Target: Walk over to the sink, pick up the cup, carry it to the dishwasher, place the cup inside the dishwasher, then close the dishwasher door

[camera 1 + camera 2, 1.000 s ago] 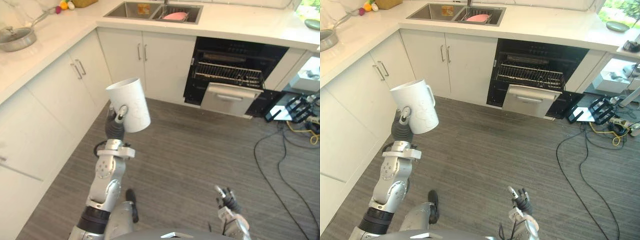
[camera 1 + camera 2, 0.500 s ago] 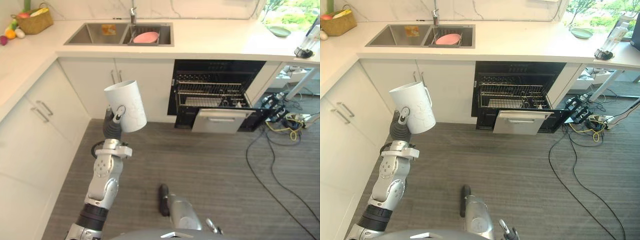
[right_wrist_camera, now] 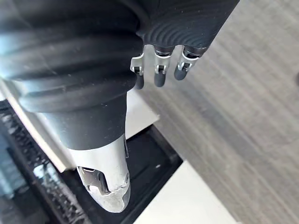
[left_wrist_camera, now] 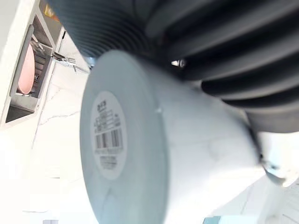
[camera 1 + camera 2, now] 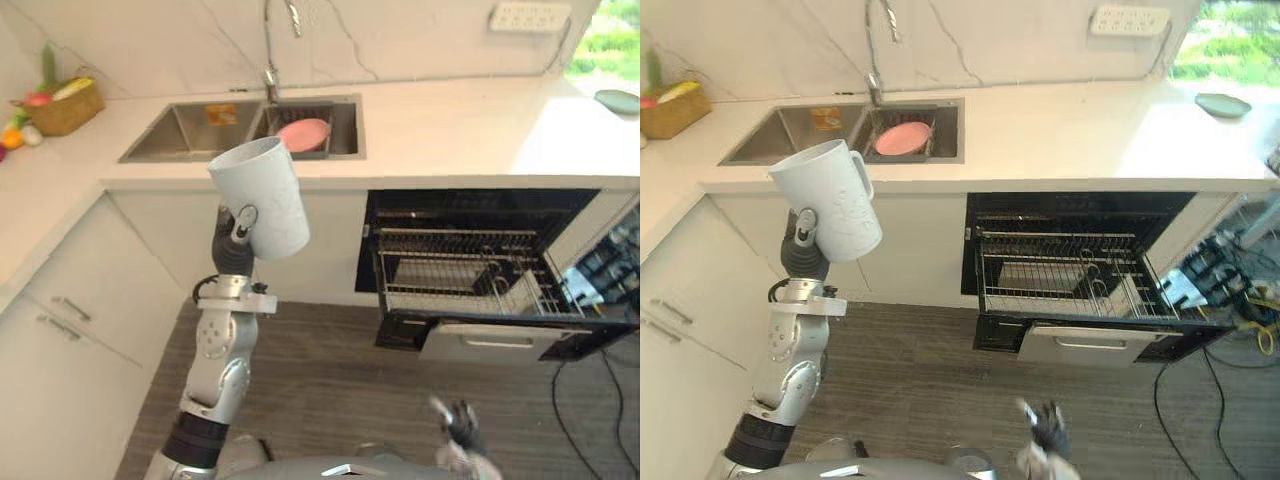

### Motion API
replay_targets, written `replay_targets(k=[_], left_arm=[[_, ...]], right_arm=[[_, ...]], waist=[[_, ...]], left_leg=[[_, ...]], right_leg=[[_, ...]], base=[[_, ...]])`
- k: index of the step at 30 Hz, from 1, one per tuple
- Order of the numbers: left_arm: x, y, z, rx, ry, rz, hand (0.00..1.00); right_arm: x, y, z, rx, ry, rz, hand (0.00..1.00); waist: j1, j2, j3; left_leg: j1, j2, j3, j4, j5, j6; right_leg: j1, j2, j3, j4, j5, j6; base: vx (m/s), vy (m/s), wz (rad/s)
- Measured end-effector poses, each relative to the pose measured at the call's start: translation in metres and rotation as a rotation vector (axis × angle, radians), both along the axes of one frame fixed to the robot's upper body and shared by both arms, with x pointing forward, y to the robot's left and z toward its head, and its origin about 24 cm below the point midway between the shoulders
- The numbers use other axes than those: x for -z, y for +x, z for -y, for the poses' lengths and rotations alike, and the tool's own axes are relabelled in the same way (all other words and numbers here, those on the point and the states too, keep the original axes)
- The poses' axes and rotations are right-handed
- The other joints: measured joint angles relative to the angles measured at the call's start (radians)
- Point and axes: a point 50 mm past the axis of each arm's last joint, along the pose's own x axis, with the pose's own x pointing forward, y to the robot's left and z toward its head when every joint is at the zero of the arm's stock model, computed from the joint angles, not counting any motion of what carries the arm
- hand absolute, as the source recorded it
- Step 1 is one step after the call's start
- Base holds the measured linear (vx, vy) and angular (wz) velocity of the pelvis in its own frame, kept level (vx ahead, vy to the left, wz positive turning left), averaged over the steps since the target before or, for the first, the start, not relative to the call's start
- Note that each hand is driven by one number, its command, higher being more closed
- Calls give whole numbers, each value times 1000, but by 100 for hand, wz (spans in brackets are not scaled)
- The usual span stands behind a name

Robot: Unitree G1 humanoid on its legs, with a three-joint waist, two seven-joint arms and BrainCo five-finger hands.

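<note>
Clamping the thumb and fingers of the left hand (image 5: 242, 225) round the cup (image 5: 260, 195), holding it raised in the air before the sink (image 5: 185, 150), clear of the bench (image 5: 440, 120). Tilting its long axis, mouth up and leftward, base down toward the wrist. Dangling the right hand (image 5: 1045, 428) low, fingers (image 3: 157, 74) loose and empty. Probably needing to carry it rightward and down to the pulled-out rack (image 5: 455, 290) of the open dishwasher (image 5: 470, 212).

Left robot hand (image 5: 243, 222) raised high in a firm grasp; right robot hand (image 5: 1045, 433) low, fingers relaxed.
</note>
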Motion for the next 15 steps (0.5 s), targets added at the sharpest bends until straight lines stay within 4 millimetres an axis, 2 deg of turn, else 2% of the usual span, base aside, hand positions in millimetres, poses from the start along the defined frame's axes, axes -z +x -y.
replay_targets(k=[1,3,4,5,6,7,9,11,13,14,15], left_arm=[[2,0,-2,6,20,-4,100],[6,-2,-2,67,4,-11,100],[7,-2,0,98,-7,-12,100],[7,-2,0,110,-6,-8,100],[6,-2,-1,125,-1,9,100],[7,-2,-6,121,31,14,100],[5,-2,-16,98,54,25,100],[1,-3,-19,109,57,49,100],[-7,-6,-14,150,59,93,100],[-13,-9,-10,185,64,124,100],[-13,-10,-9,190,62,128,100]], right_arm=[[-14,23,-2,-18,-29,76,0],[-37,45,3,13,-64,200,0],[-47,48,11,44,-87,250,0],[-51,47,17,68,-101,270,0],[-58,43,27,123,-115,303,0],[-57,40,24,150,-96,311,0],[-67,29,33,194,-130,346,0],[-79,18,46,254,-167,387,0],[-90,17,48,270,-187,437,0],[-97,16,44,263,-210,468,0],[-99,16,44,258,-220,468,0]], waist=[[1,-16,5],[-2,-18,6],[-8,-12,5],[-12,-3,4],[-12,10,4],[-27,-52,10],[-46,-99,10],[-71,-102,7],[-88,-97,10],[-108,-88,17],[-113,-85,19]], left_leg=[[0,-33,-112,-177,63,-22],[-1,-27,-231,-342,149,-57],[3,-10,-234,-391,220,-64],[12,-1,-226,-416,263,-56],[37,9,-199,-398,396,-88],[52,-38,-158,-349,352,-60],[54,-89,-95,-267,262,-12],[64,-122,-34,-220,197,24],[89,-144,18,-200,150,47],[128,-158,61,-199,122,65],[138,-160,69,-199,116,68]], right_leg=[[7,-21,55,-22,3,21],[18,-35,124,-43,-3,64],[35,-43,154,-44,-25,98],[46,-45,169,-44,-37,116],[66,-56,210,-30,-79,148],[66,-115,227,-1,-91,172],[43,-185,223,45,-62,213],[19,-239,212,69,-16,241],[-31,-272,213,161,11,247],[-118,-299,180,318,52,188],[-133,-305,168,350,65,168]], base=[[474,125,-113],[480,215,-107],[491,286,-92],[520,380,-96],[496,434,-82],[445,419,-87],[279,305,-63],[288,341,-75],[226,333,-89],[166,297,-81],[159,281,-80]])
